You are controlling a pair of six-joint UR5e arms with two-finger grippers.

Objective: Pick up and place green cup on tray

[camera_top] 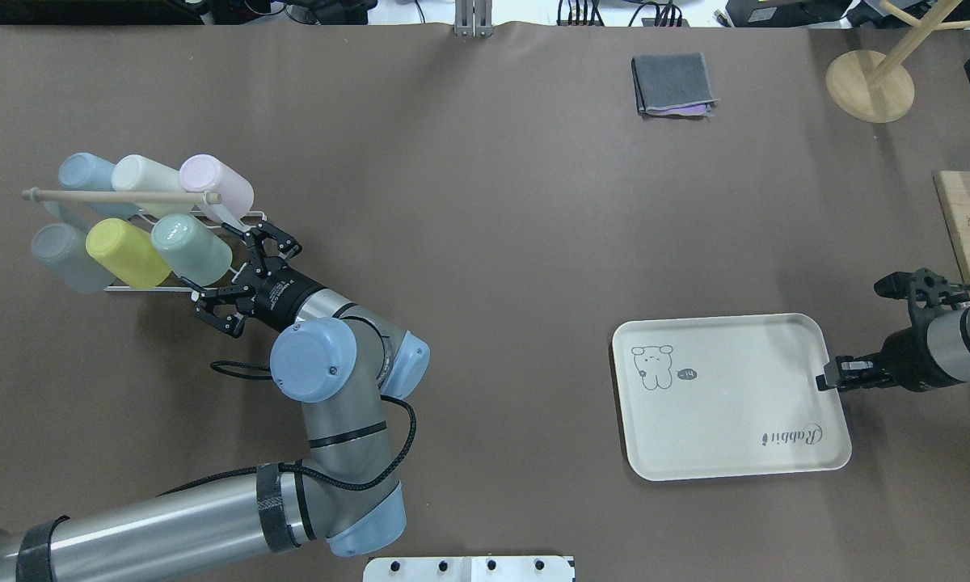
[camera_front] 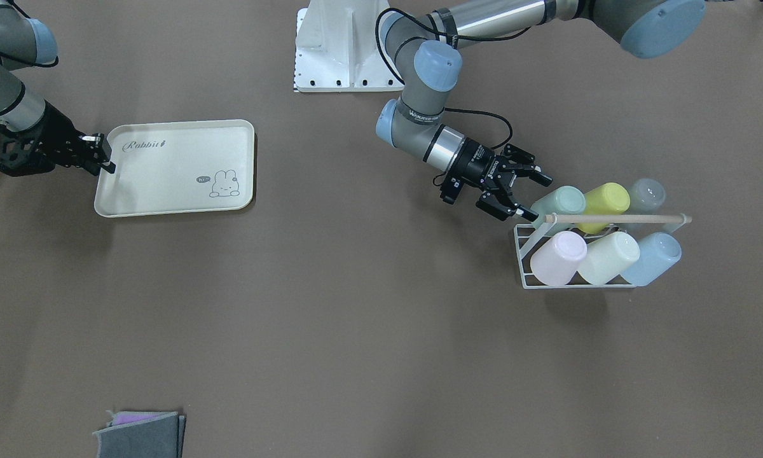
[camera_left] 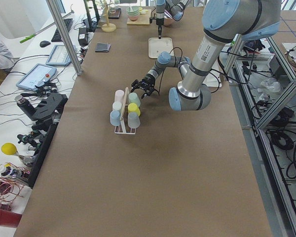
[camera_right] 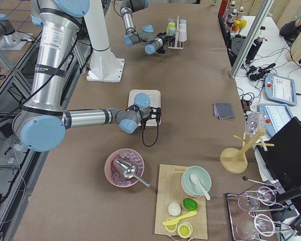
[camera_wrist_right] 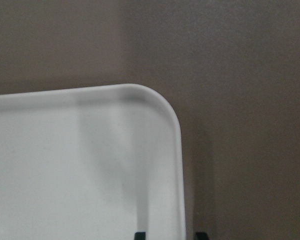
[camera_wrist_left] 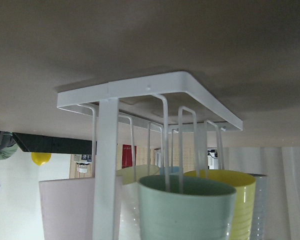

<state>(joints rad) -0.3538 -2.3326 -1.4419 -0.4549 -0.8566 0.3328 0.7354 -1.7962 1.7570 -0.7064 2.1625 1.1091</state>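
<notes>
Checking in from the remote station. The green cup (camera_front: pixel 558 202) is not on the tray; it's on the white wire rack (camera_front: pixel 523 256) near the worktop's left end, leaning on its pegs with five other cups. It's in the row nearer the robot, at the end closest to the worktop's middle, with the yellow cup (camera_front: pixel 605 202) touching it on the other side. The left wrist camera looks straight into the green cup's mouth, and I can see two rack wires running into it.

The left gripper (camera_front: pixel 539 198) is spread wide and holds nothing. It's moving slowly just beside the green cup, and one finger is right by the end of the rack's wooden handle bar (camera_front: pixel 617 218).

The tray (camera_front: pixel 165 187) lies flat toward the worktop's right end, well apart from the rack. The right gripper (camera_front: pixel 105 156) is at the tray's short edge, closed down narrow with one finger inside the rim and one outside. I honestly can't tell from the wrist camera whether it's pinching the rim or just straddling it.
</notes>
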